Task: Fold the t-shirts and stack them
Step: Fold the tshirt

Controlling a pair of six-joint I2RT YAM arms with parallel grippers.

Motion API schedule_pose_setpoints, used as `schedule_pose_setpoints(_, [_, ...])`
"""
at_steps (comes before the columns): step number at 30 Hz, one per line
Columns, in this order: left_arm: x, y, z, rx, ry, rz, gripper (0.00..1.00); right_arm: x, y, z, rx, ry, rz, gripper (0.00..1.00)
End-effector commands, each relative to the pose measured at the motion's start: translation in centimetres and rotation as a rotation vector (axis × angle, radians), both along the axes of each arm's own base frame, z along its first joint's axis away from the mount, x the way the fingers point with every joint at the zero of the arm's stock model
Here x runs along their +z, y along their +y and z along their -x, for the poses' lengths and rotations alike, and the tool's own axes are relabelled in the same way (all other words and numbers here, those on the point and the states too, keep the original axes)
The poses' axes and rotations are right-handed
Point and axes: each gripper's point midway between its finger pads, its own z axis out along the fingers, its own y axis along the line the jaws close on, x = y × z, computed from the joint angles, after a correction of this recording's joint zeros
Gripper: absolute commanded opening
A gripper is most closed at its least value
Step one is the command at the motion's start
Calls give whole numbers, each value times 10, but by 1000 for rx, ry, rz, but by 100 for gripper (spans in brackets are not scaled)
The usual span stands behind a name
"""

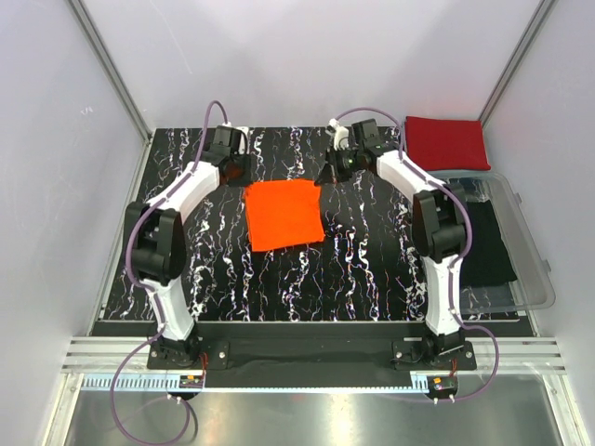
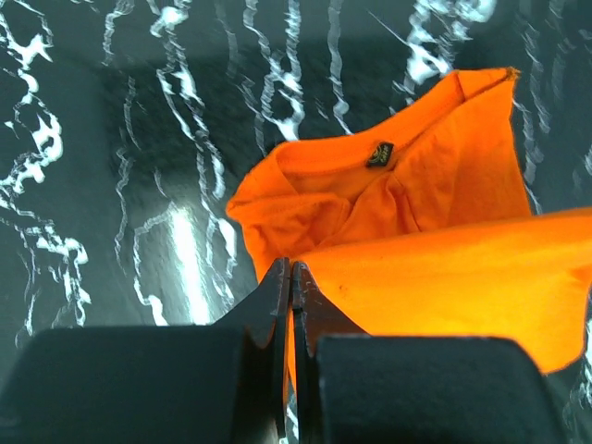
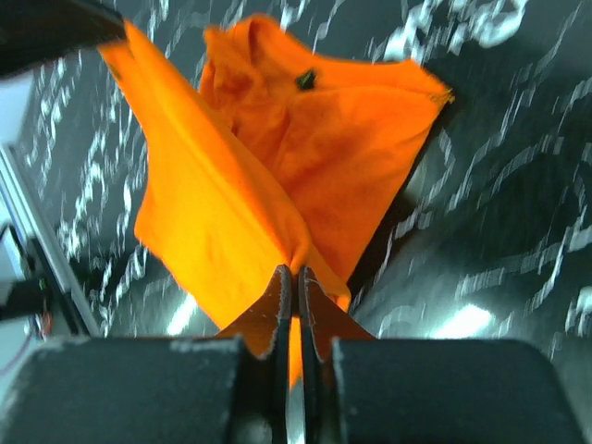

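Note:
The bright orange t-shirt (image 1: 284, 214) lies partly folded on the black marbled table (image 1: 372, 269), its far edge lifted. My left gripper (image 1: 236, 171) is shut on the shirt's far left corner, and orange cloth shows pinched between its jaws (image 2: 291, 268). My right gripper (image 1: 331, 171) is shut on the far right corner, with cloth bunched at its tips (image 3: 294, 271). The orange t-shirt (image 2: 444, 268) sags between the two grips, and its collar label (image 3: 305, 80) shows. The deep red t-shirt (image 1: 448, 141) lies folded at the back right corner.
A clear plastic bin (image 1: 525, 251) stands along the right edge with black cloth (image 1: 483, 243) in it. White walls close in the back and both sides. The arm bases sit on a rail (image 1: 307, 353) at the near edge.

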Motion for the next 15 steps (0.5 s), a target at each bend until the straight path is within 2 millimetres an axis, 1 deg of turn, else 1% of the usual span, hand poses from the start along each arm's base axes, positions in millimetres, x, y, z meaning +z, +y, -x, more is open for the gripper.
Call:
schedule_pose_setpoints(1, [-25, 26, -34, 77, -9, 22, 0, -5, 15, -31, -54, 7, -46, 8])
schedule_pose_setpoints(2, [-30, 31, -38, 89, -4, 23, 0, -14, 17, -39, -59, 13, -47, 9])
schedule_pose_setpoints(3, [-31, 38, -46, 109, -10, 31, 0, -18, 20, -44, -67, 10, -42, 10])
schedule_pose_setpoints(4, [-36, 41, -49, 118, -10, 39, 0, -21, 22, -48, -70, 8, -40, 10])
schedule_pose_setpoints(5, [-43, 44, -52, 125, -6, 48, 0, -30, 25, -51, -71, 18, -41, 10])
schedule_pose_setpoints(6, [-43, 50, -58, 139, -23, 60, 0, -22, 30, -57, -60, 0, -62, 15])
schedule_pose_setpoints(7, [-44, 51, -61, 146, -27, 61, 0, -22, 31, -59, -61, 3, -70, 26])
schedule_pose_setpoints(8, [-47, 52, -63, 148, -26, 62, 0, -22, 33, -62, -70, 12, -74, 33])
schedule_pose_setpoints(9, [-45, 53, -66, 148, -33, 66, 0, -23, 32, -62, -77, 14, -71, 41])
schedule_pose_setpoints(10, [-48, 54, -68, 151, -30, 64, 0, -23, 30, -61, -87, 15, -63, 46])
schedule_pose_setpoints(11, [-48, 54, -69, 148, -32, 63, 0, -22, 26, -55, -102, 22, -49, 50])
schedule_pose_setpoints(12, [-46, 52, -71, 136, -38, 64, 0, -25, 20, -56, -137, 23, -25, 55])
schedule_pose_setpoints(13, [-46, 52, -72, 130, -38, 64, 0, -14, 19, -53, -158, 20, -35, 59])
schedule_pose_setpoints(14, [-44, 52, -73, 126, -41, 66, 0, -26, 16, -42, -166, 60, -25, 61])
schedule_pose_setpoints(15, [-41, 50, -74, 120, -47, 70, 0, -28, 17, -38, -169, 74, -38, 63])
